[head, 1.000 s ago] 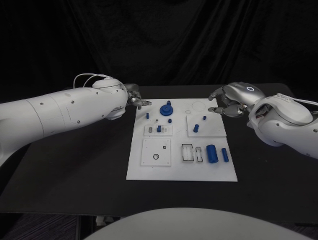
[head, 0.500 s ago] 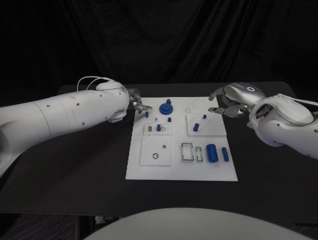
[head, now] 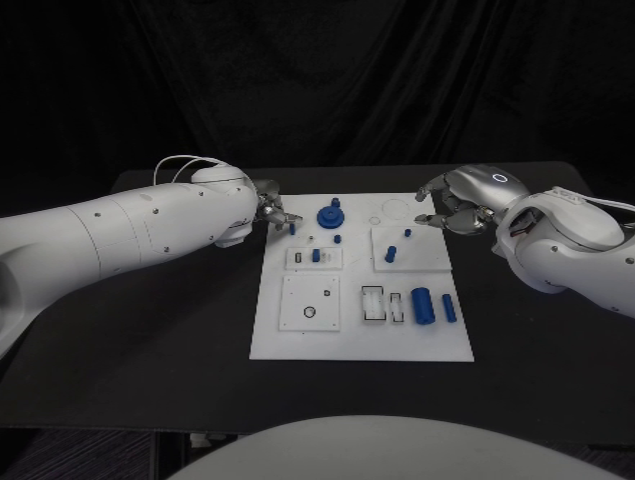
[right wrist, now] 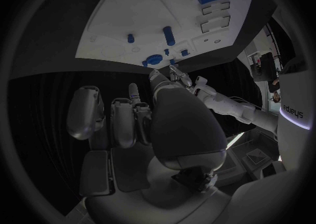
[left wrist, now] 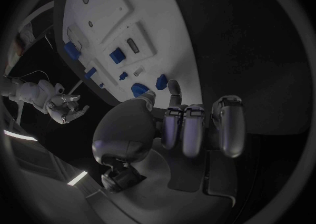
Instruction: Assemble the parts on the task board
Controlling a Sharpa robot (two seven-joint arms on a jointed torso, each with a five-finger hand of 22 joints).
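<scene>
Task board (head: pixel 362 340) sits mid-table, long axis running away from the robot, so both arms reach the far end from either side. Left hand (head: pixel 268 205) hovers at the far-left corner of the board, just beside the big blue round part (head: pixel 332 217) and a small blue peg (head: pixel 294 231). In the left wrist view the left hand's fingers (left wrist: pixel 195 129) are curled in side by side with nothing visible between them and the thumb, so I read it as closed and empty; the thumb tip points toward the blue parts near the board edge, which looks like a pre-grasp line-up, but I can't tell which part it's going for. Right hand (head: pixel 456 210) hovers at the far-right corner, its fingertips over the board, probably parked so it doesn't block the left arm's workspace. Right wrist view shows its fingers (right wrist: pixel 125 121) curled in too, nothing held. Loose parts: a blue cylinder (head: pixel 422 304) and a slimmer blue pin (head: pixel 448 308) lie flat near the right side next to the rectangular slots (head: pixel 385 304), presumably staged beside where they seat. A blue peg (head: pixel 391 255) stands upright on the right raised plate. My read: early stage, most parts not yet seated. Next move needs the left hand opened before descent.
</scene>
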